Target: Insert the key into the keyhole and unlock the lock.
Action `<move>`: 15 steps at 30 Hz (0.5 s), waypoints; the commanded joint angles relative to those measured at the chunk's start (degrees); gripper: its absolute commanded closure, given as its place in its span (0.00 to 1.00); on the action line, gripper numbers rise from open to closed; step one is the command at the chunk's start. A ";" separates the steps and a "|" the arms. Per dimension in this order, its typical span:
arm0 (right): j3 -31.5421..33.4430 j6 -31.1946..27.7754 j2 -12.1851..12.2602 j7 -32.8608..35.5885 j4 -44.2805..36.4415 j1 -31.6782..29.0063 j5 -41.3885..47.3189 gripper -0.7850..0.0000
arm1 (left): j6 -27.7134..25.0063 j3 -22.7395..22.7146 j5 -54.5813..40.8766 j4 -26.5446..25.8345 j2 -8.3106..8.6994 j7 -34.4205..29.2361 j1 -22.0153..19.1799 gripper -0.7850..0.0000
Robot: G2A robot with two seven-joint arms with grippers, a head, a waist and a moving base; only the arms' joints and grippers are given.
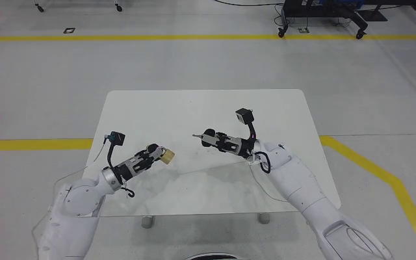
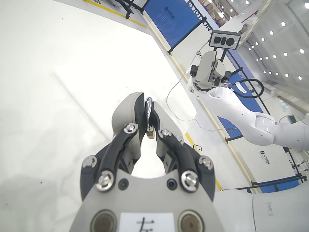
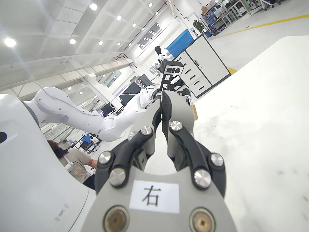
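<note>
A white label (image 2: 146,222), one black character, sits on the left gripper (image 2: 147,112) housing; a second label (image 3: 154,196) on the right gripper (image 3: 162,102); small dark lettering on the blue panel (image 2: 169,18).

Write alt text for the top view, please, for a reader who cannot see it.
The left arm's jaws hold a brass lock over a white table, facing a key held in the right arm's jaws; a gap separates key and lock.
</note>
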 commanded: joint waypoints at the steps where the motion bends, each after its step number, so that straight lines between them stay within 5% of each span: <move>1: 0.00 0.00 0.00 0.00 0.00 0.00 0.00 1.00 | 0.05 0.00 -0.10 0.04 0.00 -0.11 -0.02 1.00; 5: 0.06 0.31 0.00 -0.37 -0.07 -0.10 -0.01 1.00 | 2.83 1.63 -3.62 0.50 -0.21 -0.61 0.23 1.00; 12: 1.66 1.52 0.07 -7.05 -1.84 -1.45 -1.28 1.00 | 31.66 4.33 -29.17 7.54 -0.35 -18.62 -7.34 1.00; 15: 2.26 1.84 0.10 -9.36 -2.53 -1.92 -2.37 1.00 | 36.90 5.02 -33.35 10.28 -0.31 -22.67 -9.98 1.00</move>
